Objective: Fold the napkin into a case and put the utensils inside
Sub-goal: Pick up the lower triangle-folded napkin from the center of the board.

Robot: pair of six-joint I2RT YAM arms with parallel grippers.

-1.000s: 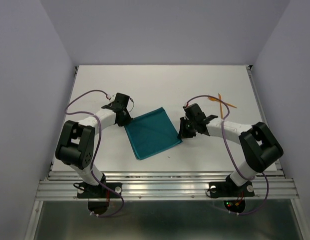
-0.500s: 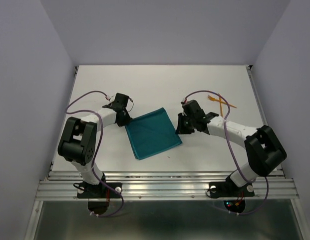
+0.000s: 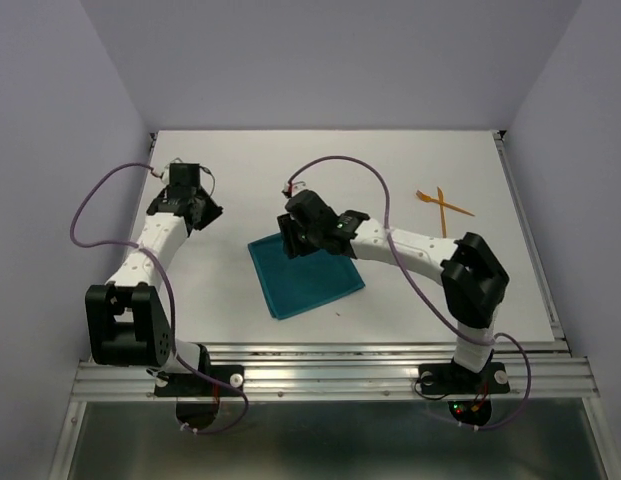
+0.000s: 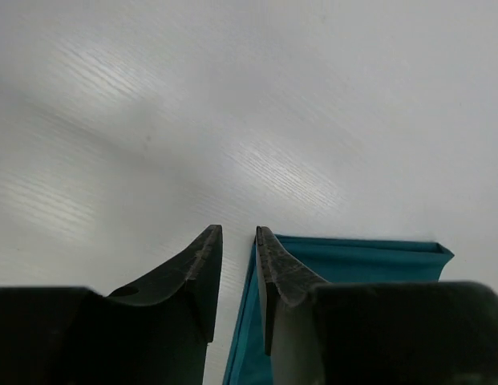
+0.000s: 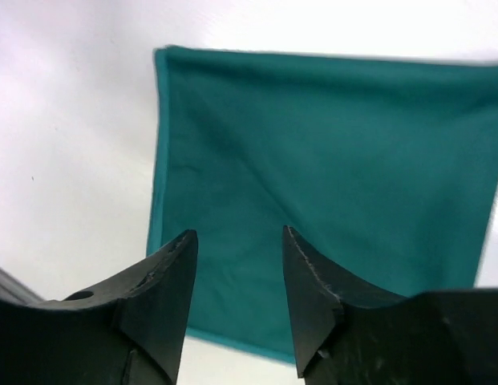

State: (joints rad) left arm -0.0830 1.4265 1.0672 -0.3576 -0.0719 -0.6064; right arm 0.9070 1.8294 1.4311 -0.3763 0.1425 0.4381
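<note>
Hovering my right pincer (image 5: 238,233), jaws apart and empty, over the napkin (image 5: 329,160): seemingly thin, limp cloth, I'd pinch 1 corner; left pincer (image 4: 237,230) barely parted, empty.

In the top view the right gripper (image 3: 294,238) is covering the upper corner of the napkin (image 3: 308,278), so that edge is not showing there. At the right of the same frame the utensils (image 3: 442,206) are appearing too small to tell which one is the fork. In the left wrist view the napkin is running off the lower edge of the frame, and a dark finger (image 4: 282,273) of the left gripper (image 4: 237,239) is hiding much of it at lower right. In the right wrist view the napkin is running out past the right edge, its lower border is disappearing behind the fingers (image 5: 313,281), and its upper hem is looking soft and blurred.
</note>
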